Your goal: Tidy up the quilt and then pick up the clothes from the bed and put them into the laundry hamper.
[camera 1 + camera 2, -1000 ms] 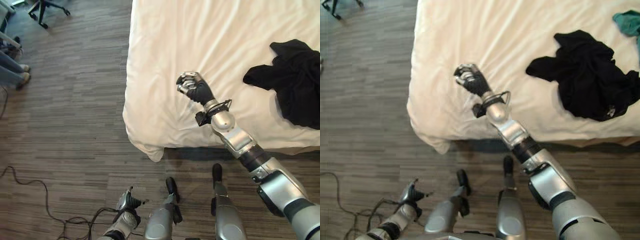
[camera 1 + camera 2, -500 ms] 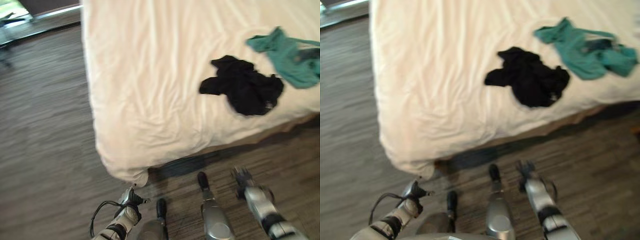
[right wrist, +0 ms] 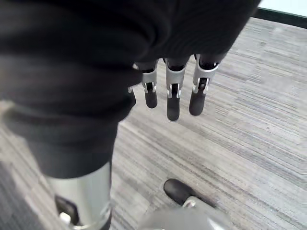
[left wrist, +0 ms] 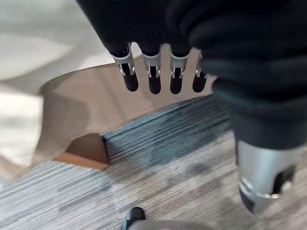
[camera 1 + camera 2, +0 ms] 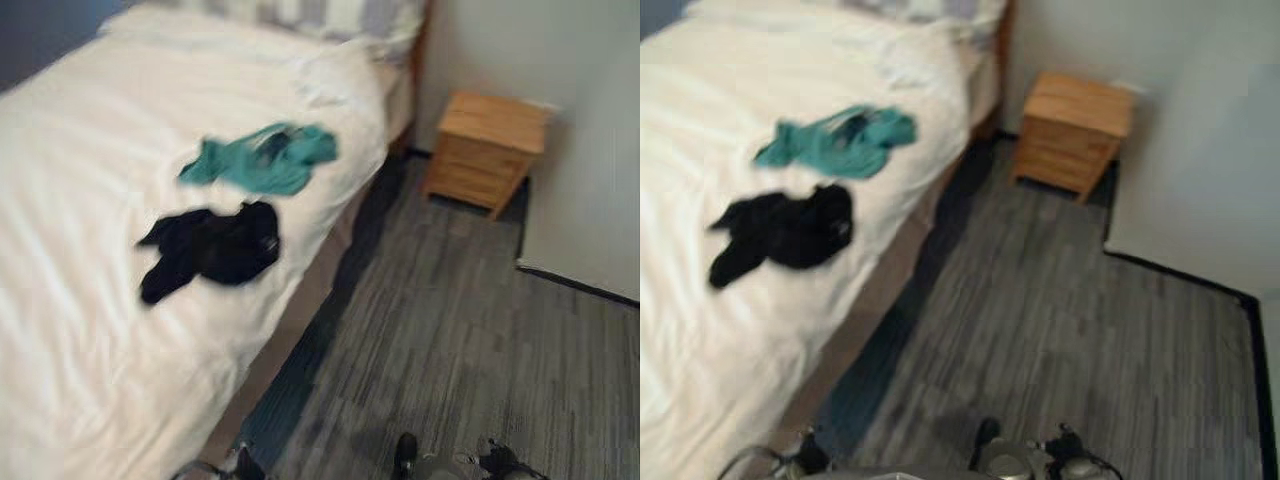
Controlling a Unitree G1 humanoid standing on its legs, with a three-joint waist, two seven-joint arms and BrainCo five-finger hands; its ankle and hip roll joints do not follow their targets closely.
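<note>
Left hand [image 4: 158, 28] fingers [image 4: 154, 79] straight, empty, near bed [image 4: 86, 103] edge, right hand [image 3: 158, 28] fingers straight over floor [image 3: 249, 124], black garment [image 5: 212, 248] just beside teal garment [image 5: 265, 158] on quilt [image 5: 70, 200], wooden nightstand [image 5: 487, 148] well apart.

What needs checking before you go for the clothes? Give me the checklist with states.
1. Quilt spread flat over the bed: ok.
2. Black garment lying free on the quilt: ok.
3. Teal garment apart from the black one: ok.
4. Left hand empty, fingers straight: ok.
5. Right hand empty, fingers straight: ok.
6. Laundry hamper located: cannot tell.
</note>
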